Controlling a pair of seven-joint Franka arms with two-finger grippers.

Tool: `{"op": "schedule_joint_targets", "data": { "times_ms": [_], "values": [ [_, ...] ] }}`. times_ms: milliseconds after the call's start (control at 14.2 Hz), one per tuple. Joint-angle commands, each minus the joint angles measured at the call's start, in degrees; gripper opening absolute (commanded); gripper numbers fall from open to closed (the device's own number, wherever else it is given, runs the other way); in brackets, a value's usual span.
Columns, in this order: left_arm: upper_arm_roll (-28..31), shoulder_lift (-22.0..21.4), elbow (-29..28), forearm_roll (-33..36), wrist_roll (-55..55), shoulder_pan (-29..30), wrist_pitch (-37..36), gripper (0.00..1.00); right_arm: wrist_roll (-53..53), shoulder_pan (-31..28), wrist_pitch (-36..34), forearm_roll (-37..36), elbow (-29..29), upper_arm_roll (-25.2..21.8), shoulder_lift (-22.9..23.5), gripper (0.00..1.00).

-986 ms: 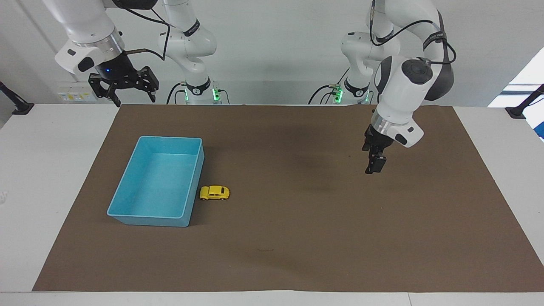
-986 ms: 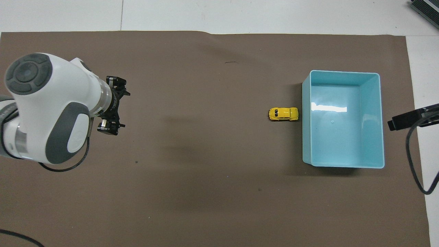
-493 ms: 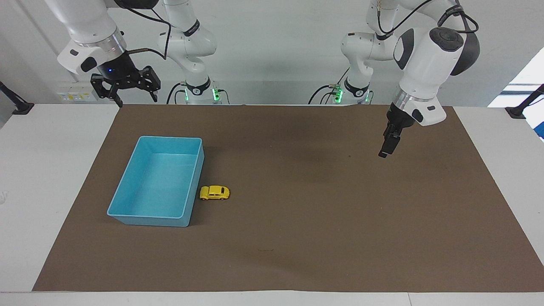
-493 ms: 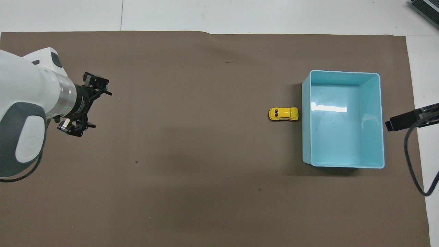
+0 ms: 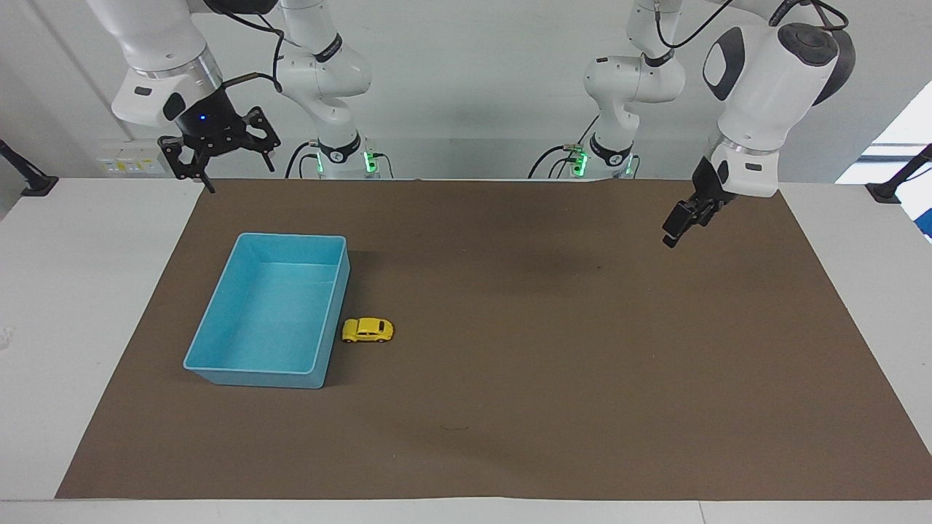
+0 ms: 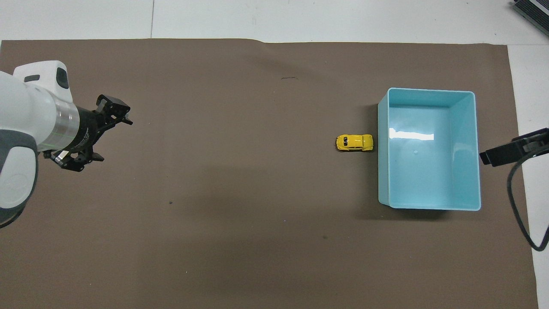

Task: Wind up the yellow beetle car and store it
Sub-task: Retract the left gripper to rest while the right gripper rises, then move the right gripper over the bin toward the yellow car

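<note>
A table (image 5: 87, 306) covered by a brown mat (image 5: 553, 393), seen from across it, read from the view's left edge to its right. First, raised over the mat's corner at the robots' edge, hangs the right gripper (image 5: 218, 149), empty, its fingers spread apart. Below it an open blue bin (image 5: 218, 324) sits on the mat toward the right arm's end, with nothing inside. Just beside the bin's long wall, toward the middle of the table, stands the yellow beetle car (image 5: 368, 330) on its wheels, end-on to the bin, apart from both grippers. The middle of the mat carries nothing. Last, the left gripper (image 5: 681, 222) hovers over the left arm's end of the mat, empty, its fingers apart.

The car looks small, light and rigid, with a smooth, rounded, probably slippery shell. The flat flanks between the wheels seem the surest place to pinch; a grip on the curved roof would likely slide off, and free wheels may let it roll when nudged.
</note>
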Motion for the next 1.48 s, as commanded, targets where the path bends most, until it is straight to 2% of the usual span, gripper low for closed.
{"op": "schedule_joint_targets", "data": {
  "times_ms": [0, 282, 564, 845, 1409],
  "values": [
    [-0.5, -1.5, -0.5, 0.6, 13.0, 3.1, -1.7, 1.00, -7.4, -0.1, 1.3, 0.6, -1.9, 1.9, -1.5, 1.00],
    [-0.5, -1.8, 0.2, 0.9, 29.7, 5.9, -1.8, 1.00, -15.1, -0.1, 1.3, 0.7, -2.3, 3.1, -1.8, 1.00],
    [-0.6, -1.3, 7.3, 4.0, 37.9, 5.9, -10.3, 1.00, -24.6, -0.1, 3.3, 0.6, -2.8, 3.4, -1.8, 1.00],
    [-0.7, -0.9, 12.9, 4.6, 41.3, 5.7, -16.3, 1.00, -29.7, -0.1, 4.2, 0.6, -2.9, 3.5, -1.0, 1.00],
    [-1.2, -1.6, 12.2, 3.7, 41.5, 5.1, -15.5, 1.00, -40.1, 0.0, 9.4, 0.5, -2.8, 6.3, 5.4, 1.00]
  ]
}}
